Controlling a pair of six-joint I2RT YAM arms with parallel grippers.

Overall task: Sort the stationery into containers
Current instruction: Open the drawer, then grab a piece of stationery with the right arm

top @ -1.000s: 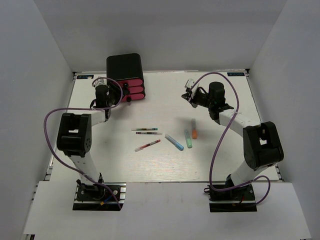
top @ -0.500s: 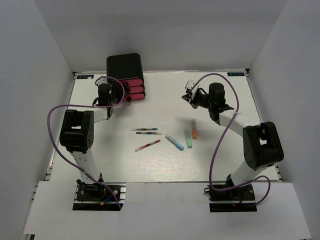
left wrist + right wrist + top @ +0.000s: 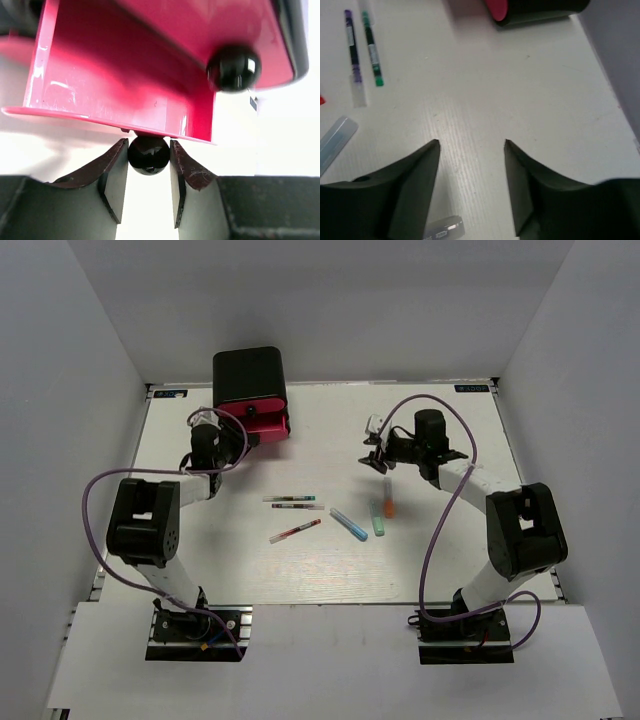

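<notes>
The containers are a black cabinet (image 3: 248,372) with pink drawers; one drawer (image 3: 264,421) stands pulled out. My left gripper (image 3: 238,437) is shut on that drawer's black knob (image 3: 148,156), both pads touching it. A second knob (image 3: 234,67) shows on another drawer. Two dark pens (image 3: 291,502) and a red pen (image 3: 295,531) lie mid-table, with blue (image 3: 348,524), green (image 3: 377,518) and orange (image 3: 388,500) markers to their right. My right gripper (image 3: 378,458) hangs open and empty just behind the markers. A marker's clear end (image 3: 445,230) lies under it.
White walls close in the table (image 3: 330,570) on the left, back and right. The two dark pens (image 3: 362,55) and the blue marker's end (image 3: 335,142) show in the right wrist view, with the cabinet's corner (image 3: 535,10) at the top.
The left gripper has drawn the pink drawer out of the cabinet toward the front. The right gripper has gone from shut to open and dropped nearer the markers.
</notes>
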